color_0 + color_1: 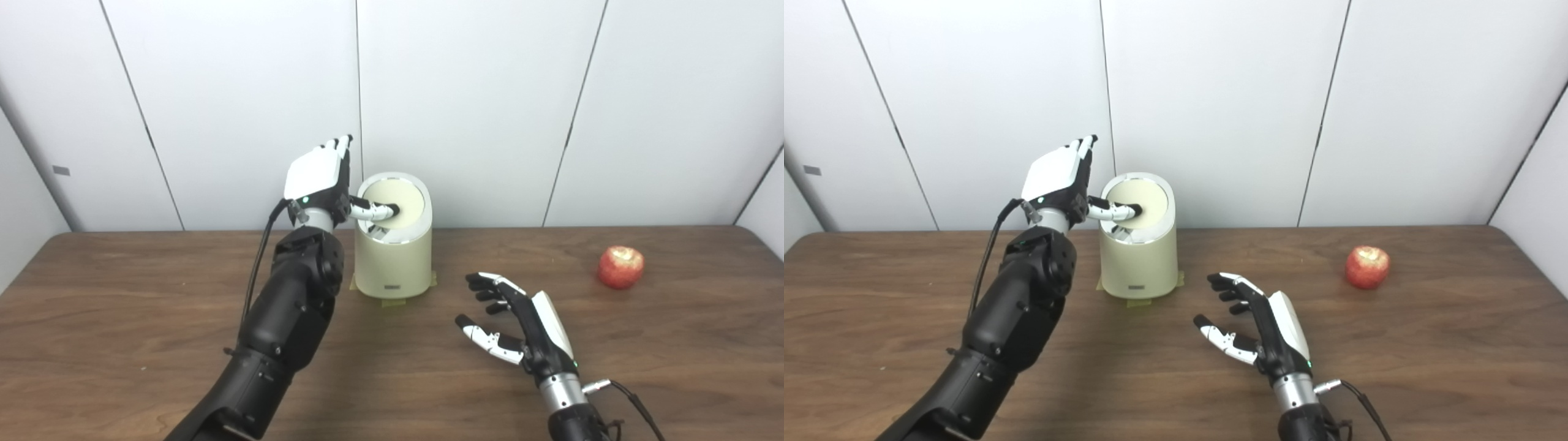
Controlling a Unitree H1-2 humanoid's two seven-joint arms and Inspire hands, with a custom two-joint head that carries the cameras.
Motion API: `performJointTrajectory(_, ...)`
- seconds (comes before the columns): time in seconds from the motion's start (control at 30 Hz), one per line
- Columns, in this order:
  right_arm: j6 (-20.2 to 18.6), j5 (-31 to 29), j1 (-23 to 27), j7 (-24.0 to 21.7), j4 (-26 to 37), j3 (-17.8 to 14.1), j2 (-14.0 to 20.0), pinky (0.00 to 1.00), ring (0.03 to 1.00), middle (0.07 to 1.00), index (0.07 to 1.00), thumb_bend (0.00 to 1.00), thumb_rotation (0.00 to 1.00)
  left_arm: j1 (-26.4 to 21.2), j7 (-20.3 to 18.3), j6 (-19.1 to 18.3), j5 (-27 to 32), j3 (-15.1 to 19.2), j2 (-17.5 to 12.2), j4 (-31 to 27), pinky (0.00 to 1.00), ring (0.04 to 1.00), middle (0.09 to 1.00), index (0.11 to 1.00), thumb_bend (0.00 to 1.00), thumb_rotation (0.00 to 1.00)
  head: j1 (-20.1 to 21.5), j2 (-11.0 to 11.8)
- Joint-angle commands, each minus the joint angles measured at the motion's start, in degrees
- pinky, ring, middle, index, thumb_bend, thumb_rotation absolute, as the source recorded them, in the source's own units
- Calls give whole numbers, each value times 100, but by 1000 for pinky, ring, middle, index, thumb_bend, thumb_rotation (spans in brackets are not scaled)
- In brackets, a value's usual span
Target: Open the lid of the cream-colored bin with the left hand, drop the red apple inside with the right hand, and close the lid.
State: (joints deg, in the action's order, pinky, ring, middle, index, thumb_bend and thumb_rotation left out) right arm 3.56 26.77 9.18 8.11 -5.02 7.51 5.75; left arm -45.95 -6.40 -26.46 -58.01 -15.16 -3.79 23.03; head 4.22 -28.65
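Note:
The cream-colored bin (393, 260) stands on the table near the back wall, left of the middle. Its round lid (401, 205) sits in the top ring, tilted slightly. My left hand (318, 177) is raised beside the bin's left side, fingers up and together, with the thumb (375, 211) resting on the lid. The red apple (620, 266) lies on the table at the far right, well away from both hands. My right hand (514, 324) is open and empty, hovering low over the table in front of and right of the bin.
The wooden table (122, 318) ends against white wall panels (478, 92) just behind the bin. Yellowish tape (392, 301) shows under the bin's base. A cable (637, 404) trails from my right wrist.

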Motion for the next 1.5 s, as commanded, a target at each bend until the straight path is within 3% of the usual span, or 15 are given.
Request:
performJointTrajectory(0.0, 73, 6, 48, 44, 67, 8, -8, 622, 716, 740, 735, 233, 322, -39, -120, -43, -167, -47, -42, 79, 1000, 1000, 1000, 1000, 892, 133, 7, -3)
performJointTrajectory(0.07, 99, 15, 48, 78, 59, 8, -22, 622, 716, 739, 733, 233, 305, 7, 174, -38, 139, 115, 41, 45, 1000, 1000, 1000, 1000, 741, 479, 15, -7)
performJointTrajectory(0.1, 104, 21, 48, 88, 58, 8, -26, 617, 713, 737, 732, 233, 296, 25, 305, -34, 303, 184, 74, 20, 1000, 1000, 1000, 1000, 680, 713, 16, -10)
performJointTrajectory(0.13, 106, 32, 50, 100, 54, 8, -31, 615, 711, 736, 731, 234, 291, 42, 442, -15, 461, 251, 103, -9, 1000, 1000, 1000, 1000, 648, 835, 15, -11)
performJointTrajectory(0.17, 96, 44, 54, 107, 48, 8, -32, 610, 708, 733, 730, 233, 286, 65, 563, 46, 660, 350, 136, -66, 1000, 1000, 1000, 1000, 655, 933, 9, -13)
performJointTrajectory(0.23, 69, 76, 69, 107, 31, 17, -33, 612, 710, 736, 731, 231, 286, 94, 811, 222, 1107, 588, 213, -153, 1000, 1000, 1000, 1000, 693, 983, 31, 19)
performJointTrajectory(0.43, 120, 126, 162, 170, -177, 30, -38, 622, 721, 747, 740, 229, 360, 141, 753, 475, 2954, 1551, 435, -429, 1000, 1000, 1000, 1000, 678, 1000, 27, 88)
performJointTrajectory(0.7, 56, 107, 259, 230, -370, 37, -95, 631, 729, 754, 750, 232, 334, 613, 1103, 2169, 4549, 2149, 414, -707, 1000, 1000, 1000, 1000, 569, 1000, 64, 207)
performJointTrajectory(0.83, 152, 189, 284, 355, -457, 55, -86, 623, 727, 752, 746, 244, 318, 1121, 1035, 2690, 5036, 2246, 319, -1320, 1000, 1000, 995, 990, 561, 1000, 52, 244)
performJointTrajectory(1.03, 325, 210, 282, 542, -443, 84, -28, 614, 720, 756, 748, 251, 304, 2014, 973, 3029, 5712, 2391, 238, -2191, 903, 914, 898, 887, 277, 854, -10, 249)
performJointTrajectory(1.2, 231, 59, 227, 524, -159, -27, -77, 608, 720, 764, 755, 251, 327, 2697, 893, 3207, 6196, 2505, 162, -2703, 811, 830, 818, 786, 280, 770, -19, 220)
performJointTrajectory(1.3, 153, 263, 213, 586, 157, -62, -37, 591, 718, 760, 750, 321, 355, 3074, 813, 3211, 6244, 2484, 46, -2936, 798, 821, 821, 788, 303, 710, -60, 183)
performJointTrajectory(1.33, 75, 362, 219, 596, 307, -82, -16, 567, 698, 749, 746, 428, 300, 3176, 788, 3186, 6263, 2486, 20, -2998, 811, 822, 823, 788, 332, 689, -66, 174)
performJointTrajectory(1.4, -254, 737, 284, 494, 718, -98, 108, 562, 693, 750, 750, 507, 274, 3352, 712, 3160, 6363, 2481, -40, -3080, 825, 824, 824, 788, 343, 681, -55, 156)
performJointTrajectory(1.47, -710, 1296, 439, 126, 1231, -71, 426, 548, 676, 760, 775, 676, 278, 3491, 607, 3306, 6428, 2451, -137, -3012, 822, 821, 823, 786, 387, 681, -65, 159)
